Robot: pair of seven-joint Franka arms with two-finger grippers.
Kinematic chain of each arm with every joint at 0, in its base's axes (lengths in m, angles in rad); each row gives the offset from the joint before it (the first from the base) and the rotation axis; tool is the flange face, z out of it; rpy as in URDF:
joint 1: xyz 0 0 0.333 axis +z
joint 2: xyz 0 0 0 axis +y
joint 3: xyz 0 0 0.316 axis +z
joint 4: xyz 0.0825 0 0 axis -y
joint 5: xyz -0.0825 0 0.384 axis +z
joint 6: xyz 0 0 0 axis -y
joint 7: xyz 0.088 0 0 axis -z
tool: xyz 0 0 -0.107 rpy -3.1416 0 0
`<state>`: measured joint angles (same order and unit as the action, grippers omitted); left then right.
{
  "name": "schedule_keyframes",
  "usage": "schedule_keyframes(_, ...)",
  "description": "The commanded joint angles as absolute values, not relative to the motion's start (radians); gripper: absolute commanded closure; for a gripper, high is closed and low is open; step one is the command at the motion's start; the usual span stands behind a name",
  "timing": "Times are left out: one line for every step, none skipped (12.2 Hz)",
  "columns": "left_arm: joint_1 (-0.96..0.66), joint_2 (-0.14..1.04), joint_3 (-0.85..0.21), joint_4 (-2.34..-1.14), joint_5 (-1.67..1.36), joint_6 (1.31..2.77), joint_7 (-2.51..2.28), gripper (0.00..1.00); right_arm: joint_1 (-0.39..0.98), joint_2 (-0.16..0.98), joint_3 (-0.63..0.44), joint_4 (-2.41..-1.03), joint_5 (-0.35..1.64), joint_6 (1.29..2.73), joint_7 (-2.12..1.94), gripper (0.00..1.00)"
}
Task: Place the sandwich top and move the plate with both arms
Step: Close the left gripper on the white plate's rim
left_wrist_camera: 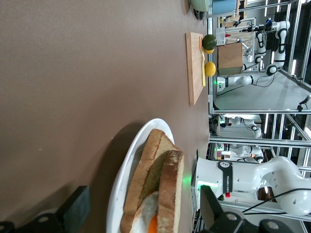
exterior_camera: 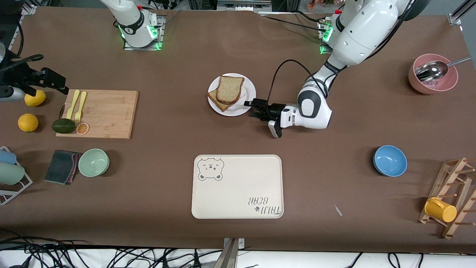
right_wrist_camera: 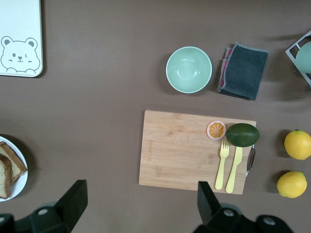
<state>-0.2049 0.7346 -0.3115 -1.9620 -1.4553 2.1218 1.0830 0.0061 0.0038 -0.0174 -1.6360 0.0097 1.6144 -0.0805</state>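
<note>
Right end effector (right_wrist_camera: 142, 188): up in the air over the right arm's end of the table, by the cutting board. Fingers spread wide, nothing between them. This arm waits.

Lemons: two of them (exterior_camera: 35, 98) (exterior_camera: 28, 123) on the table at that same end, just beside the board.

Cutting board (exterior_camera: 108, 111): wooden, and carrying an avocado (exterior_camera: 63, 125), an orange slice (exterior_camera: 82, 128) and a yellow fork and knife (exterior_camera: 78, 104).

Cloth and green bowl: the dark cloth (exterior_camera: 61, 160) and the pale green bowl (exterior_camera: 93, 162) sit side by side, nearer the front camera than the board.

Tray (exterior_camera: 238, 186): cream, bear-printed, mid-table, nearer the front camera than the plate and well apart from it.

Plate (exterior_camera: 248, 87): white, mid-table, between the two arm bases and the tray.

Sandwich top (exterior_camera: 230, 89): on the plate, lying a little askew on the darker tan slice (exterior_camera: 219, 103). The left wrist view catches something white and orange between the slices.

Left end effector (exterior_camera: 254, 108): down low and level with the table at the plate's rim, on the side toward the left arm's end. Fingers are apart, one on each side of the rim. Contact with the plate: cannot tell.

Blue bowl (exterior_camera: 389, 160): alone on the table toward the left arm's end.

Pink bowl (exterior_camera: 446, 83): farther from the front camera, with a metal spoon (exterior_camera: 431, 70) in it.

Wooden rack (exterior_camera: 459, 178): at the table's edge, with a yellow mug (exterior_camera: 440, 209) on it.
</note>
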Motion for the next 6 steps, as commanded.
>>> schedule_keyframes(-0.241, 0.735, -0.301, -1.957, -1.482, 2.155, 1.092, 0.0, 0.017, -0.012, -0.018, -1.649, 0.025, 1.615, -0.075, 0.0)
schedule_keyframes(-0.25, 0.735, -0.302, -1.957, -1.479, 2.175, 1.083, 0.0, 0.017, -0.012, -0.015, -1.648, 0.025, 1.615, -0.075, 0.0)
schedule_keyframes(-0.255, 0.735, -0.301, -1.956, -1.476, 2.177, 1.065, 0.0, 0.017, -0.012, -0.014, -1.647, 0.025, 1.617, -0.075, 0.0)
schedule_keyframes(-0.259, 0.733, -0.299, -1.956, -1.473, 2.177, 1.04, 0.03, 0.017, -0.012, -0.014, -1.647, 0.025, 1.615, -0.075, 0.0)
schedule_keyframes(-0.273, 0.732, -0.296, -1.953, -1.439, 2.177, 1.019, 0.06, 0.017, -0.012, -0.014, -1.647, 0.025, 1.615, -0.075, 0.0)
schedule_keyframes(-0.273, 0.73, -0.296, -1.947, -1.383, 2.177, 0.976, 0.08, 0.017, -0.012, -0.014, -1.647, 0.025, 1.615, -0.075, 0.0)
